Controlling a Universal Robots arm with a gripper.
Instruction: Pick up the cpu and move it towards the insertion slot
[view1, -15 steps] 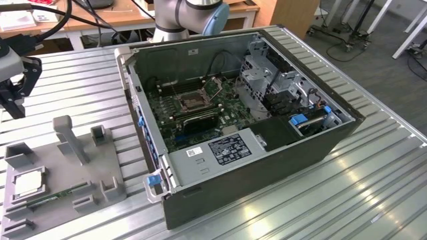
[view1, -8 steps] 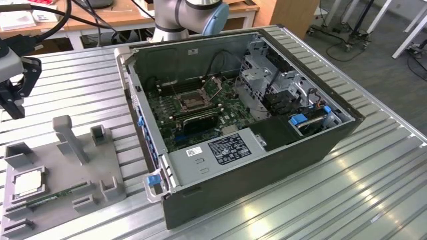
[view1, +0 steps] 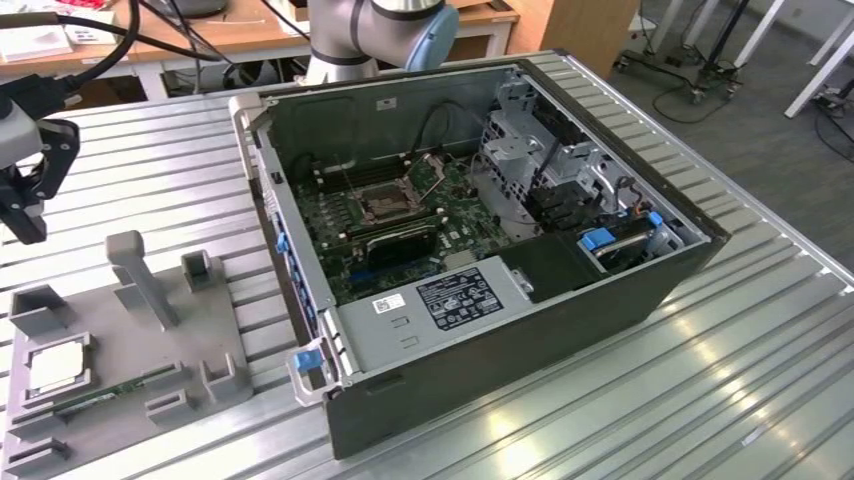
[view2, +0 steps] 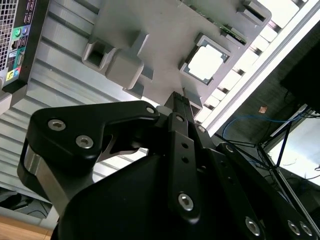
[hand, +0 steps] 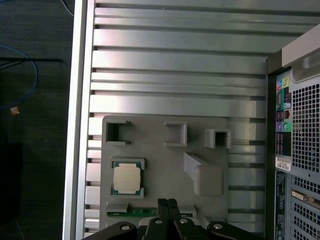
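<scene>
Your gripper (hand: 167, 201) hangs above the grey tray (hand: 160, 150) with its 2 fingers pressed together and nothing between them. The cpu (hand: 126, 178) lies flat in its square recess below the gripper. It is off to one side of the fingertips rather than under them, and nothing touches it. The memory stick (hand: 131, 212) lies in its groove, less nearly beneath the fingertips than the cpu is. In the exterior view, the insertion slot (view1: 380, 205) is well apart from the gripper, down inside the open computer case (view1: 641, 290).

You have 3 likely risks from here:

1. With the fingers closed, a descent would probably press the tips onto the chip's lid or the tray instead of straddling the chip.
2. On the present line, a straight drop seems likelier to meet the tray than the cpu.
3. The recess corners hug the chip, so a skewed grip could tilt or jam it. A low carry could also clip the case wall between the gripper and the slot.
</scene>
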